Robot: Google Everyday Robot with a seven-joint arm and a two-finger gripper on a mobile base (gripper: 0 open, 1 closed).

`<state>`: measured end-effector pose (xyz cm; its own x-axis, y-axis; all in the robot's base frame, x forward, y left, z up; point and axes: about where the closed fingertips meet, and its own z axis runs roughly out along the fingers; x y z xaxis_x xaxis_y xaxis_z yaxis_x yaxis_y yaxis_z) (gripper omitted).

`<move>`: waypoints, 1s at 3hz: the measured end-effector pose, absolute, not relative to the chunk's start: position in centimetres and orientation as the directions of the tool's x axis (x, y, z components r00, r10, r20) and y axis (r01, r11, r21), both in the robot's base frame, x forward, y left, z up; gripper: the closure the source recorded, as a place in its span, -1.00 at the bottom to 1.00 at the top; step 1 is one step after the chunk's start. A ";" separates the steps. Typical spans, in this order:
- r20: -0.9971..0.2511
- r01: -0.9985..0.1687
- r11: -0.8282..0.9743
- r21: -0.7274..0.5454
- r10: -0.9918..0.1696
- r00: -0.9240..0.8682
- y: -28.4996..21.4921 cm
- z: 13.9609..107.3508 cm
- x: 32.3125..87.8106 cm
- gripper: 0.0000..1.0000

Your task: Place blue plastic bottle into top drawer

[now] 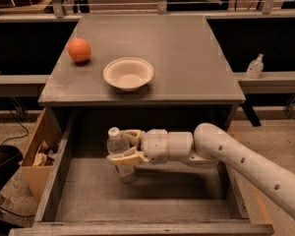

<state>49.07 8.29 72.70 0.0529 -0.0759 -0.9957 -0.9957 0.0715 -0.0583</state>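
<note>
Clear plastic with a white cap: the blue plastic bottle [116, 142] is upright, inside the open top drawer [157, 196], left of centre and toward the back. The claw [123, 146] is clenched on it, one finger on each side of the body, with the arm [246, 163] reaching in from the right. The bottle's base is low over the drawer floor; I cannot tell if it is touching or just above.

Progress: judged late stage. The bottle is already within the drawer walls. What's left is setting it down if it is not yet down, releasing it and pulling the arm out. The risk is that the tall bottle tips on release.

Containers:
- The top drawer is pulled out and holds only the bottle; the rest of the grey bottom is bare.
- The bowl [128, 73] on the desk [177, 43] has nothing visible in it.
- The orange [79, 49] sits loose on the desk, left of the bowl and apart from it.
- The cardboard box [35, 176] is on the floor beside the drawer's left wall, with some pale items inside that are too unclear to name.
- The pump dispenser [255, 66] is on the ledge to the right, well apart.
</note>
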 end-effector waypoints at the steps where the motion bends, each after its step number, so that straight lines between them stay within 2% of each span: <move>1: -0.996 -0.998 0.048 -0.052 -0.072 0.048 9.3 72.0 48.8 1.00; 3: -0.999 -0.998 0.046 -0.033 -0.044 0.031 9.8 71.4 48.8 0.97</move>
